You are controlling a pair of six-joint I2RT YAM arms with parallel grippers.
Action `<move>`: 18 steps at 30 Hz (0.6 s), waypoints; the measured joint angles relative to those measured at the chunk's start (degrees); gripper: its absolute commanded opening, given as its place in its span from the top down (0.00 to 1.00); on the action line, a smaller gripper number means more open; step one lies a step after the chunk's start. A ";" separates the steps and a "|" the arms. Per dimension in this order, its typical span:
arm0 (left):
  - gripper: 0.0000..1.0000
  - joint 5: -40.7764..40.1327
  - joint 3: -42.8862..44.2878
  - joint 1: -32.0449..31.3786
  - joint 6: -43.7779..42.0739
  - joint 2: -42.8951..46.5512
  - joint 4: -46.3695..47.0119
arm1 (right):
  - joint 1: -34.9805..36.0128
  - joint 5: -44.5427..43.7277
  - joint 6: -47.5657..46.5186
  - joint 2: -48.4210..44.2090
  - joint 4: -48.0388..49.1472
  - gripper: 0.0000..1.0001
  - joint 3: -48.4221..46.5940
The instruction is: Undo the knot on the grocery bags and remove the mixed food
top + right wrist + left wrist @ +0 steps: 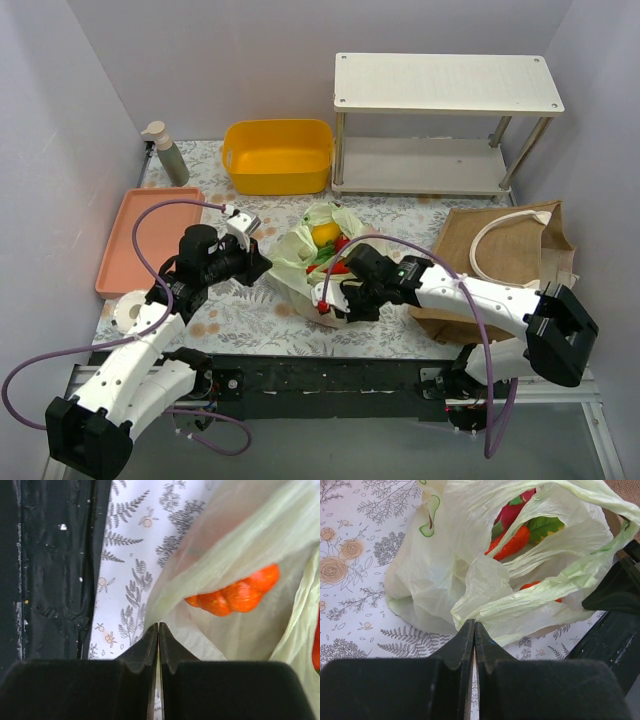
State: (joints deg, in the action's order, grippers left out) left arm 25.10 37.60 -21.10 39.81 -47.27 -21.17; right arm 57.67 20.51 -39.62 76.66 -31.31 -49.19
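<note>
The pale green plastic bag (300, 255) lies open in the middle of the table. Inside it I see a yellow pear (325, 232) and red pieces (338, 266). The left wrist view shows the bag (445, 575) with an orange carrot (512, 542), a green leaf and a red fruit (512, 511) inside. My left gripper (474, 626) is shut, pinching the bag's left edge. My right gripper (158, 626) is shut on the bag's near edge (225, 545), with an orange toy (235, 594) just behind the plastic. The brown tote (505, 262) with white rope handles lies at the right.
A yellow basin (278, 155) stands at the back, a soap pump bottle (166, 152) at the back left, an orange tray (145, 240) at the left. A white two-level shelf (440, 85) stands at the back right. The black table edge (55, 570) is close to my right gripper.
</note>
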 measured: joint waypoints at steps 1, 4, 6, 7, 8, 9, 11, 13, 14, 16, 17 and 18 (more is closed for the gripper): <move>1.00 -0.15 0.00 0.00 -0.22 0.11 -0.02 | -0.57 -0.37 -0.04 0.11 -0.81 0.90 -0.90; 1.00 -0.31 -0.02 0.00 -0.76 0.37 -0.02 | -3.23 -1.09 -0.76 1.84 -4.20 0.90 -7.28; 1.00 -0.31 -0.02 0.00 -1.03 0.48 -0.02 | -5.73 -1.49 -1.36 3.65 -4.87 0.90 -12.72; 1.00 -0.28 -0.02 0.00 -1.11 0.52 0.00 | -6.95 -1.73 -1.66 4.70 -5.05 0.90 -15.45; 1.00 -0.26 -0.04 0.00 -1.27 0.57 0.02 | -8.09 -1.86 -2.01 5.73 -5.01 0.90 -17.99; 1.00 -0.26 -0.09 0.00 -1.42 0.63 0.07 | -9.01 -1.97 -2.36 6.78 -5.11 0.90 -20.39; 1.00 -0.26 -0.31 0.00 -1.66 0.72 0.24 | -10.54 -2.08 -2.78 9.14 -4.66 0.90 -24.28; 1.00 -0.28 -0.63 0.00 -1.88 0.79 0.37 | -11.26 -2.40 -3.06 11.87 -3.72 0.91 -26.64; 1.00 -0.26 -0.74 0.02 -1.95 0.79 0.46 | -11.39 -2.69 -3.08 13.90 -3.32 0.91 -27.67; 1.00 -0.26 -0.79 0.22 -2.19 0.76 0.63 | -11.98 -3.76 -2.95 17.29 -2.89 0.92 -28.30; 1.00 -0.26 -0.79 0.44 -2.36 0.76 0.76 | -12.52 -4.22 -2.78 19.08 -3.17 0.93 -28.22; 1.00 -0.26 -0.79 0.72 -2.47 0.70 0.87 | -13.42 -4.42 -2.78 19.78 -3.37 0.93 -27.85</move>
State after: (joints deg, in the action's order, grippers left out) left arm 24.84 36.82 -20.38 37.34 -46.57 -20.29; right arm 44.25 16.10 -42.39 96.44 -34.68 -77.03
